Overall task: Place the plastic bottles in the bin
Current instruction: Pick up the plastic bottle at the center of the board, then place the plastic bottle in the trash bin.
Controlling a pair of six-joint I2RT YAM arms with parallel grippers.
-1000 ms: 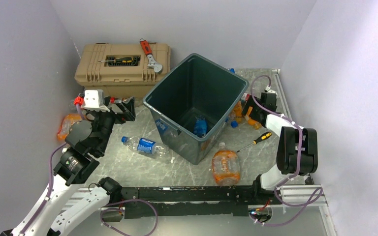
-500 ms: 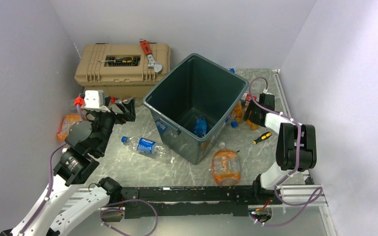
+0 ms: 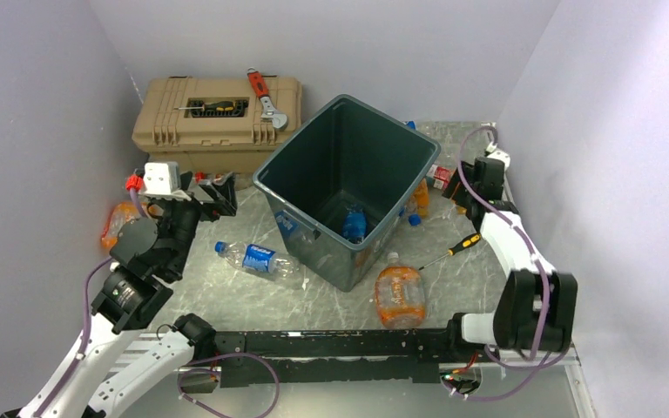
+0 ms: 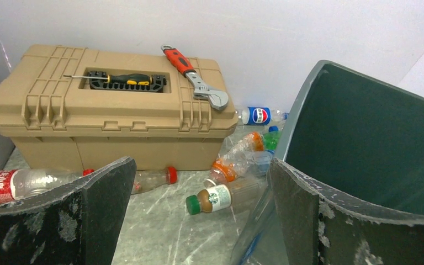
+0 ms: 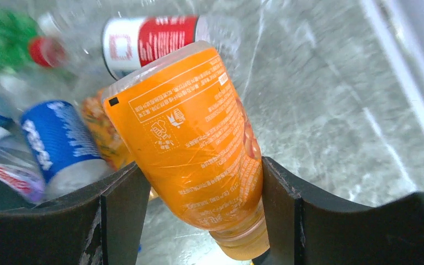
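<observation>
Plastic bottles (image 3: 260, 259) lie strewn over the bench (image 3: 244, 300) round the dark green-grey bin (image 3: 340, 148), which stands just beside the tan toolbox (image 3: 174, 131) and has one blue-labelled bottle (image 3: 354, 225) at its bottom. Right of the bin, the right gripper (image 5: 199, 176) has its fingers (image 5: 118, 221) clamped on the sides of an orange-labelled bottle (image 5: 187, 132) whose small print is too fine to read, with a red-and-white-labelled bottle (image 5: 149, 41) blurred behind it. The left gripper (image 4: 201, 182) holds its fingers (image 4: 107, 210) spread wide between toolbox and bin, well short of a Pepsi bottle (image 4: 260, 115) and a small green-capped bottle (image 4: 216, 200) bearing the Starbucks roundel.
</observation>
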